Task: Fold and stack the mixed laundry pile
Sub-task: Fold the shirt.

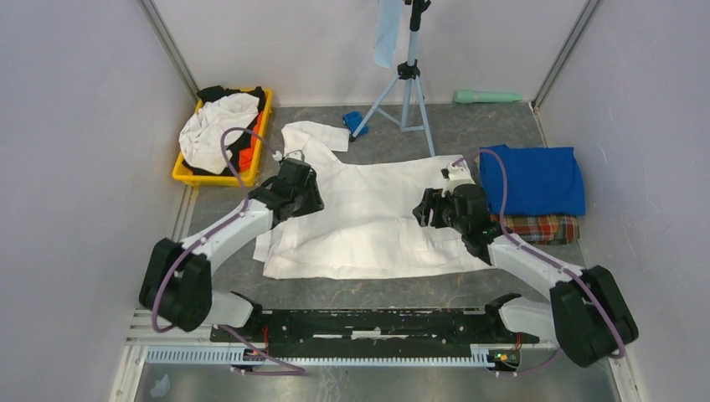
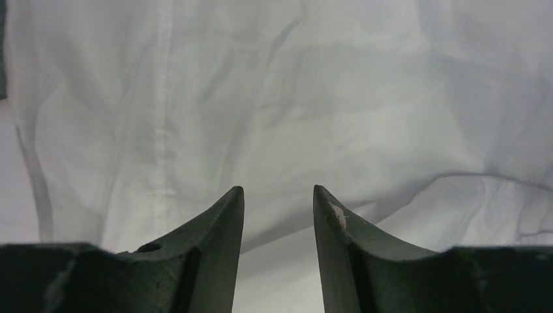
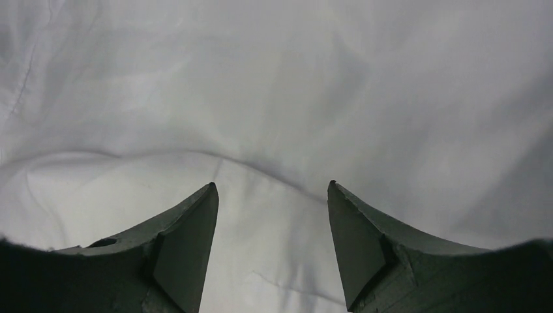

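A large white shirt point(image 1: 368, 222) lies spread flat across the middle of the table. My left gripper point(image 1: 308, 188) hovers over its left shoulder area. In the left wrist view it point(image 2: 277, 189) is open, with only white fabric point(image 2: 280, 98) below it. My right gripper point(image 1: 425, 209) is over the shirt's right half. It point(image 3: 271, 184) is also open over a soft fold of the white cloth point(image 3: 274, 98), holding nothing. A folded royal-blue T-shirt point(image 1: 532, 180) rests on a red-green plaid cloth point(image 1: 544, 228) at the right.
A yellow bin point(image 1: 179, 174) at the back left holds white, black and orange garments point(image 1: 219, 126). A tripod point(image 1: 410, 84) with a hanging pale-blue cloth point(image 1: 387, 33) stands at the back. A small bright-blue object point(image 1: 355, 122) lies by its foot, and a green item point(image 1: 487, 96) by the back wall.
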Robot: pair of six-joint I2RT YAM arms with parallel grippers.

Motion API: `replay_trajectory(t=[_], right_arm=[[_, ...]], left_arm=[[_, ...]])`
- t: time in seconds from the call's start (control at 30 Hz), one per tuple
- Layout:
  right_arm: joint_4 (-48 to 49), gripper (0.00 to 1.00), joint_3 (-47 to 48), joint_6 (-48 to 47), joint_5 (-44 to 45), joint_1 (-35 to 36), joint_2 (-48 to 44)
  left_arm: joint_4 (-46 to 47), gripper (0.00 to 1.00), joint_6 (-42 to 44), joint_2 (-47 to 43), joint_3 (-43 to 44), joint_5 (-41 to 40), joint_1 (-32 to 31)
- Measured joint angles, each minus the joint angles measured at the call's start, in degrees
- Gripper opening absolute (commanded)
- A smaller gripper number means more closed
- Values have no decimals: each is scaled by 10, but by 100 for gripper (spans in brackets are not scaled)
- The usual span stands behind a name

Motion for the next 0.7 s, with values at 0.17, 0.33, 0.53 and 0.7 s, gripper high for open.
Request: replay_trajectory(t=[0.17,0.33,0.53,0.7], right_arm=[[52,68,52,-17,-2,0,127],[68,68,48,-23,-14,1,195],[94,68,-8,-23,5,3,150],[117,68,-76,-13,16,10,83]], left_arm=[[22,48,8,122,45,23,0],[22,47,15,203,64,42,0],[38,46,15,184,30,40,-2],[68,46,10,122,-43,40,-18]])
